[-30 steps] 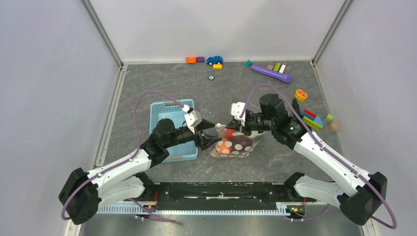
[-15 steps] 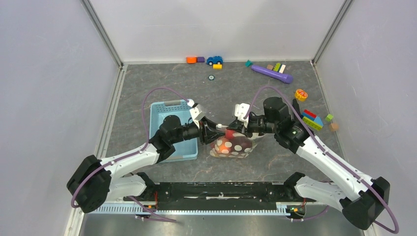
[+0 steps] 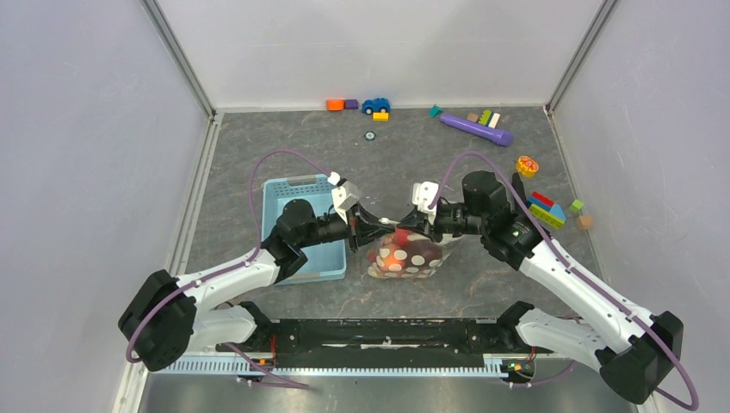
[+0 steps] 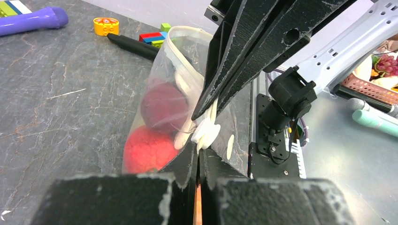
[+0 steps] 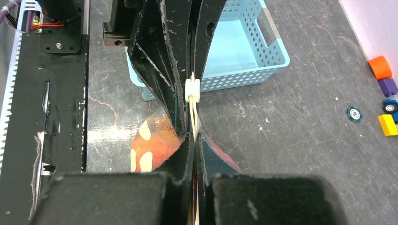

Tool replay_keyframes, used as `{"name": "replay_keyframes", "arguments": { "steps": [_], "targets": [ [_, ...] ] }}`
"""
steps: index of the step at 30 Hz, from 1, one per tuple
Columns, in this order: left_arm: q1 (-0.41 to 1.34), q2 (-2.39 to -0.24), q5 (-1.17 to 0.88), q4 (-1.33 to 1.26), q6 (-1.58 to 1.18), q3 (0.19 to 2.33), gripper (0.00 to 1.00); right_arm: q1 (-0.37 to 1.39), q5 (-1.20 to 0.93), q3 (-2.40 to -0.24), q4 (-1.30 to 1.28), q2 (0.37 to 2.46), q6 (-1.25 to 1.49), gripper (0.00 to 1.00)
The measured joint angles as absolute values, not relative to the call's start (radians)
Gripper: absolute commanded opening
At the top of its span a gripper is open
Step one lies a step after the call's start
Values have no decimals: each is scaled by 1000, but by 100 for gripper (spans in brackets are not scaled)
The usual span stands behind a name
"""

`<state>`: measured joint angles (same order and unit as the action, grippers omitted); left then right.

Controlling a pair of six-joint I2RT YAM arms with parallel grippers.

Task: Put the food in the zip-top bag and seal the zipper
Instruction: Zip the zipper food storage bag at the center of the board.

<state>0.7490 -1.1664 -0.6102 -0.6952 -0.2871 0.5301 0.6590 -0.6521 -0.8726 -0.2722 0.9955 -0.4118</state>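
Bag (image 3: 415, 256), clear dotted plastic, zipper (image 5: 192, 90) clamped by left gripper (image 3: 380, 227) and right gripper (image 3: 408, 225)

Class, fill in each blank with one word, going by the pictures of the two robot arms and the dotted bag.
1. The red food lies ___ the zip-top bag.
2. Both arms' jaws are ___ on the bag's top edge.
3. The slider tab between the jaws is coloured ___.
4. The basket beside the bag is light ___.

Missing words: inside, shut, white, blue.
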Motion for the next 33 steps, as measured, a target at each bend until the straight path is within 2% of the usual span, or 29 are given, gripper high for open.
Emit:
{"name": "replay_keyframes", "arguments": {
  "steps": [1,4,6,8,11,17,26,31,33],
  "targets": [
    [748,-1166,-614,-695,-287,530,2,659,-652,-873,-272,995,-410,23],
    [748,-1166,-631,-691,-287,530,2,659,-657,-873,-263,993,-399,46],
    [748,-1166,-639,-686,-287,530,2,659,-677,-873,-256,991,-397,52],
    [748,-1166,-641,-683,-287,530,2,661,-710,-874,-252,991,-398,55],
    [748,-1166,-645,-682,-286,530,2,676,-748,-878,-247,991,-398,54],
    [748,-1151,-656,-659,-277,530,2,710,-748,-906,-223,1007,-372,46],
    [748,-1131,-657,-626,-266,530,2,719,-729,-934,-210,1049,-355,39],
    [748,-1128,-657,-624,-263,530,2,723,-728,-935,-210,1055,-355,24],
    [748,-1127,-657,-622,-263,530,2,727,-723,-935,-210,1063,-355,21]
  ]
}}
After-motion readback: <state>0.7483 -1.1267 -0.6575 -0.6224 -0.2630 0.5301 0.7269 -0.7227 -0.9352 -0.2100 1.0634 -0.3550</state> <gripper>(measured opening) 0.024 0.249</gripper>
